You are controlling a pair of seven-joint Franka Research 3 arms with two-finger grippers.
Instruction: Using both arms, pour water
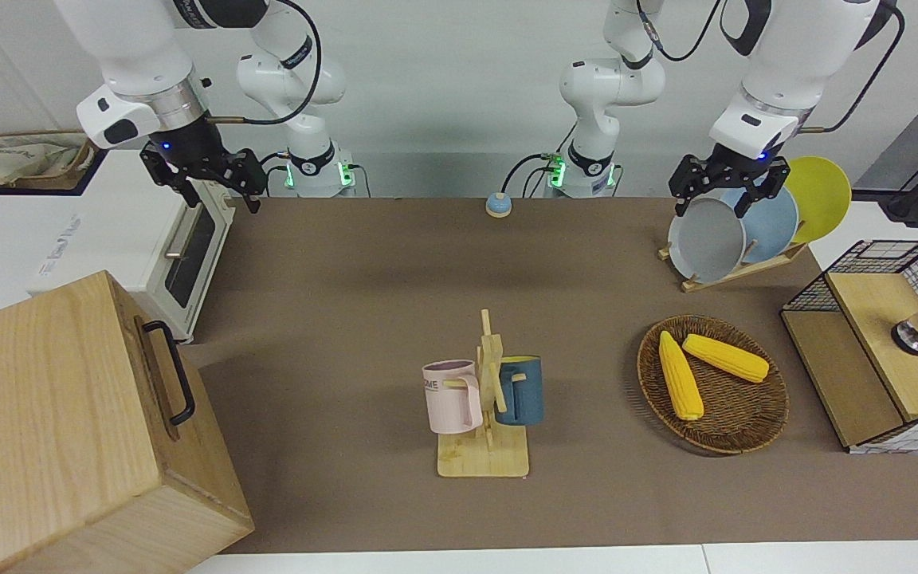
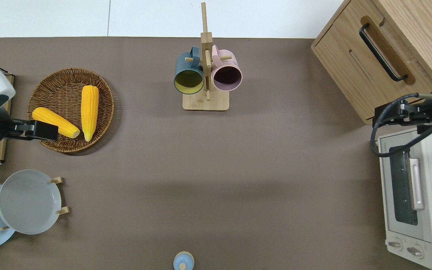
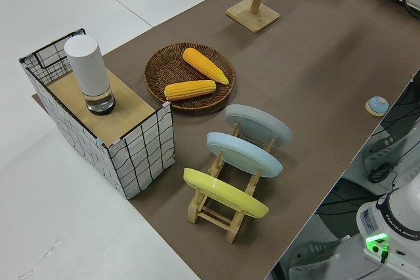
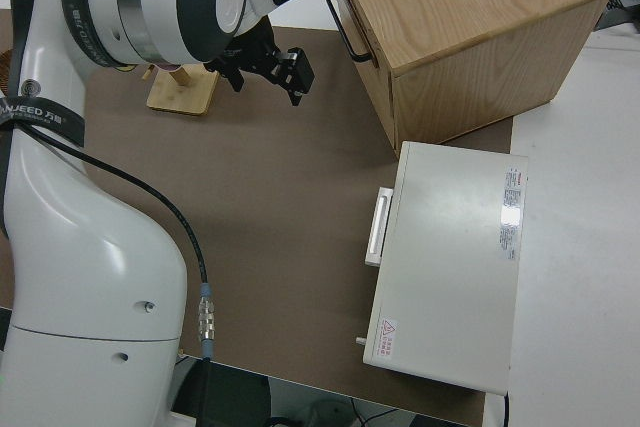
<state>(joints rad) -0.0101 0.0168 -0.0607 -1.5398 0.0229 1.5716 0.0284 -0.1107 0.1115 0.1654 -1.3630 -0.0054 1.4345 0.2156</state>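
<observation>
Overhead view: the left tool point(image 2: 32, 130), fingers apart and empty, is being held over the basket's point(image 2: 62, 80) rim at nine o'clock; the right tool point(image 2: 392, 114), fingers apart and empty, over the bench point(image 2: 238, 168) edge at three o'clock, between cabinet point(image 2: 381, 48) and oven point(image 2: 414, 195).

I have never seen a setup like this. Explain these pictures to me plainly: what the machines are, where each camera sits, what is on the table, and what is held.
Two white robot arms stand at a brown table. One camera faces them, one looks straight down, and one sits at each end. The left gripper and the right gripper both hang open in the air and hold nothing. On the table are a mug stand bearing a pink mug and a blue mug, a wicker basket with two corn cobs, a rack of plates, a toaster oven, a wooden cabinet, and a wire crate with a white cylinder on it.
</observation>
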